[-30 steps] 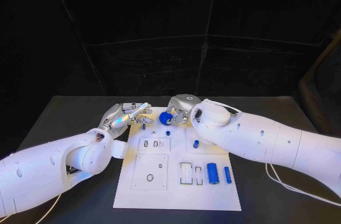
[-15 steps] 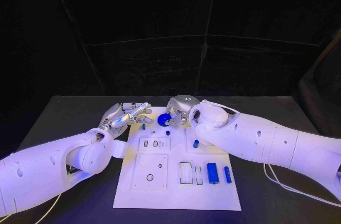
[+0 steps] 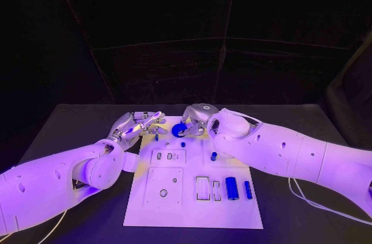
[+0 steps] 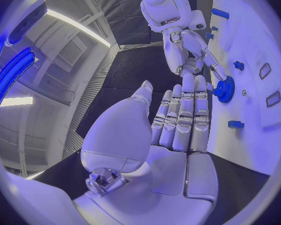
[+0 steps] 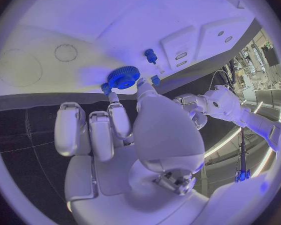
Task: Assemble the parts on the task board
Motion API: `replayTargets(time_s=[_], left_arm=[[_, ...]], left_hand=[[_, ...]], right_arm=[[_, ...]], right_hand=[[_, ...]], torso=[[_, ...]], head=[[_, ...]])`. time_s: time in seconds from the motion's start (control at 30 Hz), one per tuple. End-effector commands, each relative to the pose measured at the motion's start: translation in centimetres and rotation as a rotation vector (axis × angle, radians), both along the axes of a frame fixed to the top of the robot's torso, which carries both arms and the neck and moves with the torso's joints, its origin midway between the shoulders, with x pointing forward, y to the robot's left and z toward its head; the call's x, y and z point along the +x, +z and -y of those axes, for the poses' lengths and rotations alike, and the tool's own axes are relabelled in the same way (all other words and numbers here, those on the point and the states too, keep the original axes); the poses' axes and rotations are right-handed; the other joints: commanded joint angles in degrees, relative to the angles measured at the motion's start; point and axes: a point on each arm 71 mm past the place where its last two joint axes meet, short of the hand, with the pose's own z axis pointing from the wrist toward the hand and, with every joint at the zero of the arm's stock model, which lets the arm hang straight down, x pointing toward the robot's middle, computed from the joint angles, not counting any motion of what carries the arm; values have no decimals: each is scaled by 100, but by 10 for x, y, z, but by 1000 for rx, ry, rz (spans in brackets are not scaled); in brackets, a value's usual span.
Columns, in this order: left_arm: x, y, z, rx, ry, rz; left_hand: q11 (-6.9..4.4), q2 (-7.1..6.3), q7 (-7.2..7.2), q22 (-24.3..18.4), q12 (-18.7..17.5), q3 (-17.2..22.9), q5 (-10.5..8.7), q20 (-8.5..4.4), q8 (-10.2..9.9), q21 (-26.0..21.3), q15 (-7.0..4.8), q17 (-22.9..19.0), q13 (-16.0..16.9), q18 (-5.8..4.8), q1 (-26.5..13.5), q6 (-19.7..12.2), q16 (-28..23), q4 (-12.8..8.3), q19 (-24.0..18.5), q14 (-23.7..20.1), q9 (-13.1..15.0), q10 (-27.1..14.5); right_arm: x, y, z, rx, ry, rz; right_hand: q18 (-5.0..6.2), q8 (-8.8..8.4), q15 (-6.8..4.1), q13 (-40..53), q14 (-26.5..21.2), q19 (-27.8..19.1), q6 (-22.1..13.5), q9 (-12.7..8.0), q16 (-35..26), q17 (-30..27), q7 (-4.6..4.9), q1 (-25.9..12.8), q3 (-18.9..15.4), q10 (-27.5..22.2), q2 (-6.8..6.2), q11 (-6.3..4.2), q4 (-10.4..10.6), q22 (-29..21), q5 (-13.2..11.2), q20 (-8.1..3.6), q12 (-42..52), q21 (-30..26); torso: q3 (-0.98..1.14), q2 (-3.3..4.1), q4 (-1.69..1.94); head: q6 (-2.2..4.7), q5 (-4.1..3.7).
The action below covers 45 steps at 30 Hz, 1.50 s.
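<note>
The white task board (image 3: 194, 212) lies in the middle of the black table. At its far end a blue gear (image 3: 180, 129) is held up above the board (image 5: 84, 20). My right hand (image 3: 195, 121) pinches the gear (image 5: 123, 77) at its rim between the thumb and a fingertip (image 5: 143, 87). Just left of the gear, my left hand (image 3: 140, 124) hovers over the board's far left corner with straight fingers (image 4: 184, 115), the thumb apart, holding nothing. The left wrist view shows the gear (image 4: 225, 89) just past those fingers, with the right hand (image 4: 190, 50) reaching it.
A large blue cylinder (image 3: 231, 188) and a thinner one (image 3: 248, 190) lie at the board's right side. Small blue pegs (image 3: 213, 157) (image 3: 183, 144) stand mid-board. Rectangular slots (image 3: 203, 188) and a raised plate with a hole (image 3: 163, 193) lie nearer me.
The right hand and the gear have dipped very slightly towards the board. The left hand has stayed where it was.
</note>
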Motion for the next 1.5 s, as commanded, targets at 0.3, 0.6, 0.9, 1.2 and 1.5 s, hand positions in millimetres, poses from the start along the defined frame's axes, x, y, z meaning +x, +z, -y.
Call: replayTargets(time_s=[0.3,0.6,0.9,1.2,1.5], left_arm=[[-1,2,-3,0,-8,2],[-2,2,-7,0,-5,5],[-1,1,-4,-3,-10,6],[1,0,-2,-5,-14,5],[1,-2,-1,-6,-16,3]], left_hand=[[39,62,39,-7,-21,8,-29,14,-22,-27,-3,10,-2,31,-19,3,-20,-30,-17,-25,-9,-9],[42,67,41,-10,-25,6,-30,16,-26,-31,-1,17,-2,30,-23,1,-28,-30,-18,-27,-9,-11],[40,70,38,-11,-25,7,-29,17,-26,-33,0,18,-2,30,-22,3,-31,-32,-18,-28,-9,-9],[40,70,38,-11,-25,7,-29,17,-26,-33,0,18,-2,30,-22,3,-31,-32,-18,-28,-9,-9],[37,77,31,-14,-24,10,-29,19,-26,-37,0,23,-1,30,-18,9,-40,-36,-21,-33,-8,-3]], right_arm=[[-7,14,52,221,2,48],[-16,17,142,465,7,-104],[-16,16,189,502,-24,-128],[-15,-7,207,491,-54,-158],[-14,-30,211,442,-83,-178]], right_hand=[[-49,-19,30,24,362,-98,-19,6,-111,488,-11,200,-80,-54,201,13,-55,-151,334,28,-41,-66],[19,-4,-1,-339,291,-326,-9,10,-306,186,-27,986,-38,-317,279,-16,-542,-495,416,0,-466,-243],[17,15,-20,-350,305,-310,57,17,-299,217,-54,1119,-101,-306,230,-41,-675,-489,530,-17,-475,-249],[18,-2,-26,-378,309,-314,42,10,-297,229,-56,1164,-140,-323,198,-45,-731,-500,563,-26,-506,-257],[25,-37,-16,-420,308,-339,-59,-9,-307,222,-37,1153,-195,-352,208,-28,-749,-540,508,-23,-554,-278]], torso=[[15,-24,-54],[73,-90,-210],[104,-89,-225],[96,-90,-214],[84,-83,-193]], head=[[20,29],[59,62],[53,37],[34,-127],[-4,-143]])
